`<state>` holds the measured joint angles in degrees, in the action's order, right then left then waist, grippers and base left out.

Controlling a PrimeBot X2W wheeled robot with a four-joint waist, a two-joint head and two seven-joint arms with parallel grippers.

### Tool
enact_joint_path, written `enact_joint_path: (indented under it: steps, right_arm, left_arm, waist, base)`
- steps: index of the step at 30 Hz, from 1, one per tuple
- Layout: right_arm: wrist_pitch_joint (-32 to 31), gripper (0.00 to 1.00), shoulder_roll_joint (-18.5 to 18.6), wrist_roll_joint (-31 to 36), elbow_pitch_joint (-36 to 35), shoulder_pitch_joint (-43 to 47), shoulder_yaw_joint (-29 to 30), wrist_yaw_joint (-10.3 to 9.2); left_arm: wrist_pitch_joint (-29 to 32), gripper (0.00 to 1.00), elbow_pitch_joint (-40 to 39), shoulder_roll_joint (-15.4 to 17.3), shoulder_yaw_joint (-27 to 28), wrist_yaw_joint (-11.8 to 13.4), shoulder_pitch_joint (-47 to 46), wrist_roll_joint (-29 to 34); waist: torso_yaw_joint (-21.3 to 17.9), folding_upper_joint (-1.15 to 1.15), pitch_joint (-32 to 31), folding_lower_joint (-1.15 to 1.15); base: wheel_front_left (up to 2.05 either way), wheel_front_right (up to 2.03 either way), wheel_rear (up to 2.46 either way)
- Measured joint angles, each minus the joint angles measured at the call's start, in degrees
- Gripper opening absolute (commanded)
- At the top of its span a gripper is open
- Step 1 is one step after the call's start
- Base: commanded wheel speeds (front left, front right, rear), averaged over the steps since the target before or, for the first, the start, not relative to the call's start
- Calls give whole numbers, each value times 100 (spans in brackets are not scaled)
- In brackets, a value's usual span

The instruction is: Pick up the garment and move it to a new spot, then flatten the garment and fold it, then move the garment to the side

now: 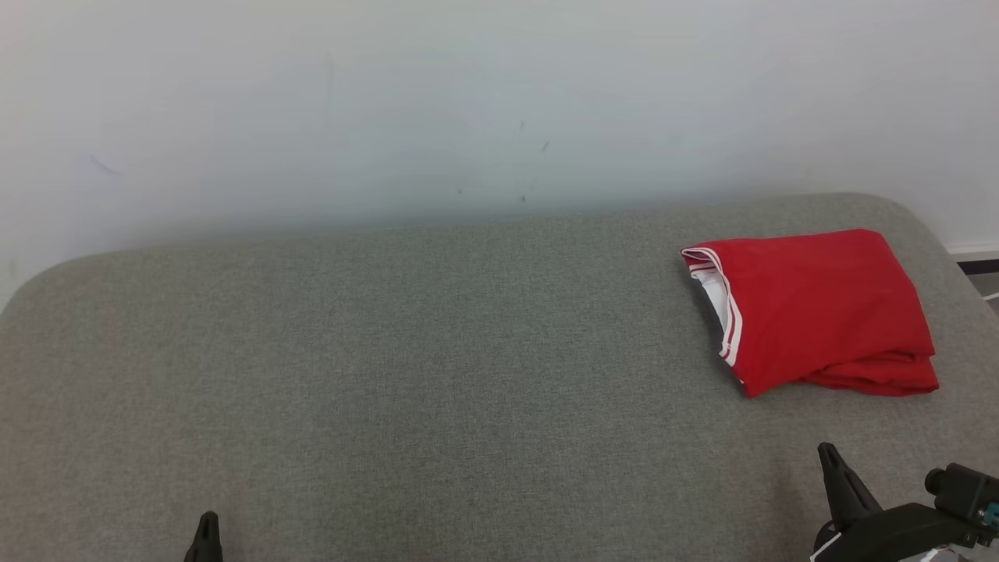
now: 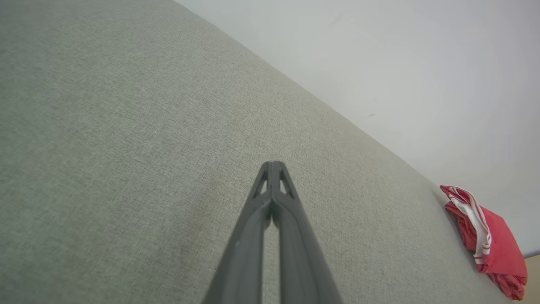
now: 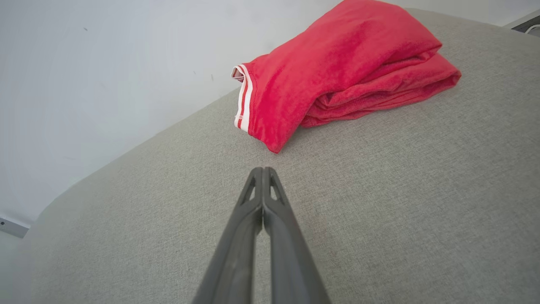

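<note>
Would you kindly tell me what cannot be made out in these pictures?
- Red garment: its inner layers and type, hidden by its own folds, all views.
- Left gripper: head view's bottom edge cuts off everything but a fingertip.
- Right gripper: its arm, cut off by head view's lower right corner.
- Grey cushion: its near edge, beyond head view's bottom.

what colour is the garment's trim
White-and-red striped trim on folded red garment; right wrist view.
</note>
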<state>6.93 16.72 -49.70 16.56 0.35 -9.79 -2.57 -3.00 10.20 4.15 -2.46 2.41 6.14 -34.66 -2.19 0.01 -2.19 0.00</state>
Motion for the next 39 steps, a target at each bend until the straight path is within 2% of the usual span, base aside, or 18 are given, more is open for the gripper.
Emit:
enact_joint_path:
  steps: [39]
  right_arm:
    - [-836,0,-851,-2546,30,-341,1058,567]
  left_arm:
    - [587,0,398,-90,468,-556,-659,-3459]
  waist:
    - [134,-1,140,0]
  base:
    - [0,0,0]
